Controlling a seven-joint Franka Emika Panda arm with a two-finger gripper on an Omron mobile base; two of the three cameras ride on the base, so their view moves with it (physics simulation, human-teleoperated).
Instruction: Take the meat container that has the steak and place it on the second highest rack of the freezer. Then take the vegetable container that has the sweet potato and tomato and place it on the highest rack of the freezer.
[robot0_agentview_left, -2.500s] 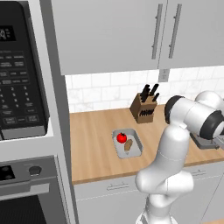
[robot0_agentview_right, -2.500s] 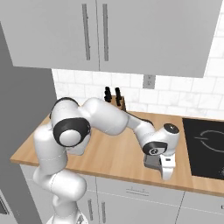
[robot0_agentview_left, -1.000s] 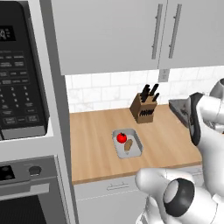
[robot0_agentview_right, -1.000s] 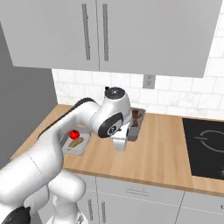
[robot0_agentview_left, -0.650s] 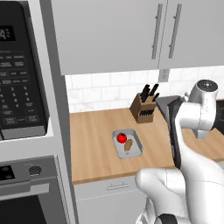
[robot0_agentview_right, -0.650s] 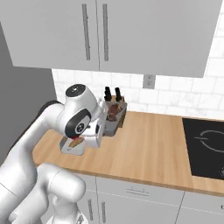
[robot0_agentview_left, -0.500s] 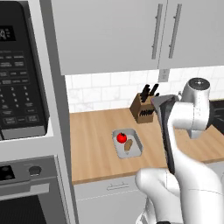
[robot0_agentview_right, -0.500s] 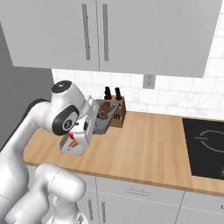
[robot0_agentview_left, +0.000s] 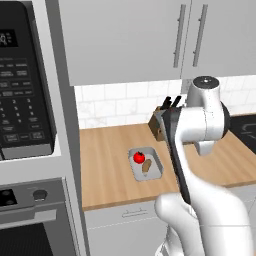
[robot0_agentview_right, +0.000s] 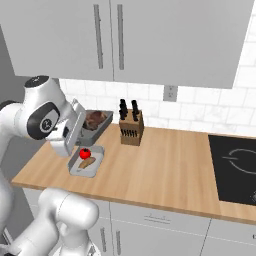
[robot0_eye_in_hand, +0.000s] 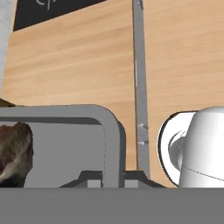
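Hand (robot0_agentview_right: 79, 131) at left of frame, closed on rim of grey tray (robot0_agentview_right: 95, 127) with steak (robot0_agentview_right: 95, 119), apparently lifted above tabletop (robot0_agentview_right: 165, 170), second tray (robot0_agentview_right: 76, 170) with tomato (robot0_agentview_right: 85, 153) below

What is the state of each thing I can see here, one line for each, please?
Robot's hand: shut on the rim of the grey meat tray, carrying it.
Grey meat tray: lifted above the wooden counter, tilted.
Dark brown mottled steak: lying inside the lifted tray.
Grey vegetable tray: resting flat on the wooden counter.
Shiny red tomato: in the vegetable tray.
Tan oblong sweet potato: in the same tray, beside the tomato.
Grey upper cabinet doors: closed.
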